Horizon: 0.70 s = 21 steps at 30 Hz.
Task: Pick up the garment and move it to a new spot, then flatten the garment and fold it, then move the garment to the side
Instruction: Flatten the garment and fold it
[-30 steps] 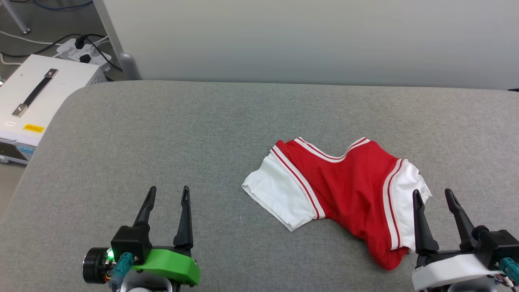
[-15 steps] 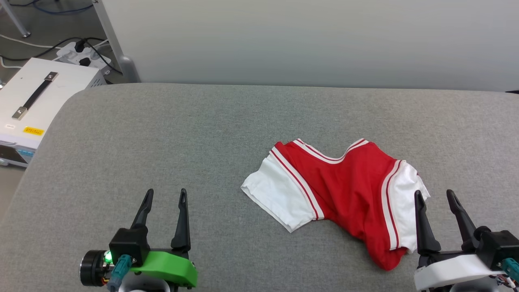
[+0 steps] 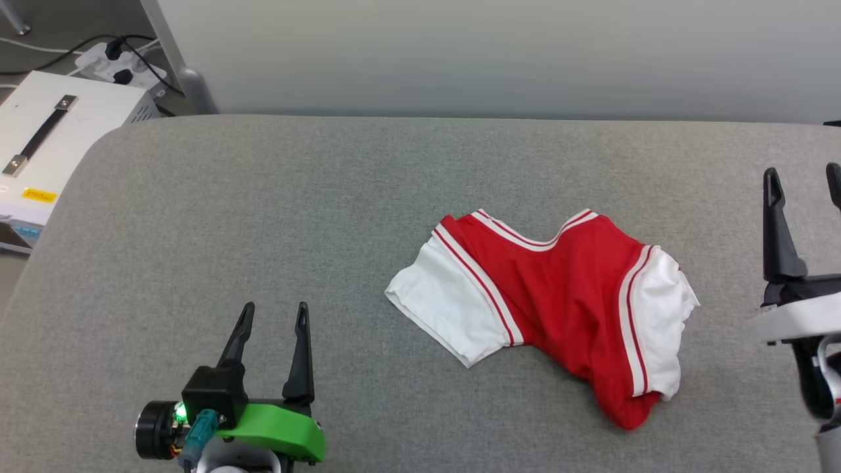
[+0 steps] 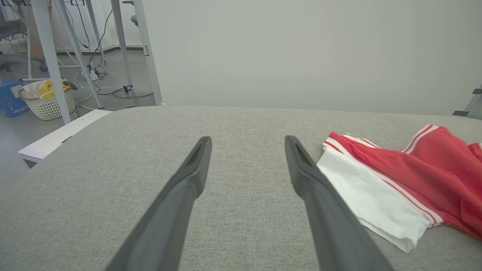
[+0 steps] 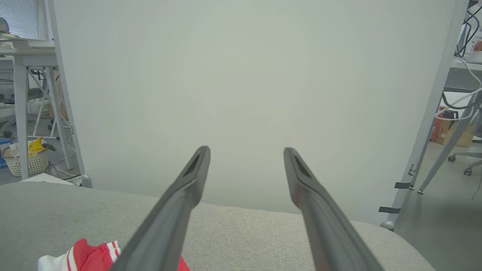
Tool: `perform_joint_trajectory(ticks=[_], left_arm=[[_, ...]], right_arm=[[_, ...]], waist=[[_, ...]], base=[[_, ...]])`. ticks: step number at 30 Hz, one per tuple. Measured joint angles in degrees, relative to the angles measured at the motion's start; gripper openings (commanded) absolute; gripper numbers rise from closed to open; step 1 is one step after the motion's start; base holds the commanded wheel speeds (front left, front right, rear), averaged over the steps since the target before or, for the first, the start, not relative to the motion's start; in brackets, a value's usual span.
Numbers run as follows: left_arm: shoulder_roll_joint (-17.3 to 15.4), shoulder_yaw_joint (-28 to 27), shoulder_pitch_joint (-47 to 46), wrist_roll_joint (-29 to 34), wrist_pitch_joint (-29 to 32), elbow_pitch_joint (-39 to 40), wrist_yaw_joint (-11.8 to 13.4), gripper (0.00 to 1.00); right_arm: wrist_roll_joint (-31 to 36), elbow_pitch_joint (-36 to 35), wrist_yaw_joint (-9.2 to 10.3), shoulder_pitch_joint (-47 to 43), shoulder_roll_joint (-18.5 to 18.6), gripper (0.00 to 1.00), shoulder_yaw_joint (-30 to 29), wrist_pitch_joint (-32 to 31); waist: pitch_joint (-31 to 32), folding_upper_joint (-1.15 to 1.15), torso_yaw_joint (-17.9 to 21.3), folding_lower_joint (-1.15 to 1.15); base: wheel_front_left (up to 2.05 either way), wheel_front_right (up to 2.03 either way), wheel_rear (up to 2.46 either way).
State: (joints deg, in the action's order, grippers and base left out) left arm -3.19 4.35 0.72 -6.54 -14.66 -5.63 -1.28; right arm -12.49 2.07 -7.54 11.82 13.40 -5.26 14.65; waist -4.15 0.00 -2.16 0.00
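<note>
Right of centre on the grey fabric-covered table point(image 3: 263, 197), nearer its front edge, the crumpled red jersey-style T-shirt with white short sleeves point(image 3: 558, 309) is judged best pinched at its striped shoulder seams by the left gripper point(image 3: 274, 307) and right gripper point(image 3: 801, 172), both spread wide and empty.

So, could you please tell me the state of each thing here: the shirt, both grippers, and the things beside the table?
red jersey T-shirt: crumpled, unfolded, lying loose on the gray padded table.
left gripper: open, empty, apart from the shirt.
right gripper: open, empty, apart from the shirt.
power strip: black plugs inserted.
white case: handle lying flat.
white basket: holding something yellow.
</note>
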Motion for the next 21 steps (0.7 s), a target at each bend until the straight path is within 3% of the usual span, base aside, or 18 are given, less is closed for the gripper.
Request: perform_joint_trajectory(ticks=[2,7,14,21], left_arm=[[0.03,0.14,-0.23,0.00,0.00,0.00,0.00,1.00],[0.05,0.37,-0.90,-0.08,0.00,0.27,0.04,1.00],[0.07,0.77,-2.76,-0.10,0.00,0.71,0.11,1.00],[0.08,1.36,-5.50,-0.55,0.00,0.97,0.21,1.00]], right_arm=[[-1.86,3.18,0.00,2.30,4.74,1.00,2.52,-0.19],[-10.16,5.69,0.00,6.97,14.60,1.00,10.72,-10.05],[-27.21,5.22,0.00,9.81,27.39,1.00,23.94,-32.44],[-34.95,6.49,0.00,12.59,32.22,1.00,31.25,-48.16]], waist=[[-0.61,0.00,0.03,0.00],[-1.98,0.00,0.03,0.00],[-4.72,0.00,-0.12,0.00],[-7.94,0.00,-0.88,0.00]], base=[[0.00,0.00,0.00],[0.00,0.00,0.00],[0.00,0.00,0.00],[0.00,0.00,0.00]])
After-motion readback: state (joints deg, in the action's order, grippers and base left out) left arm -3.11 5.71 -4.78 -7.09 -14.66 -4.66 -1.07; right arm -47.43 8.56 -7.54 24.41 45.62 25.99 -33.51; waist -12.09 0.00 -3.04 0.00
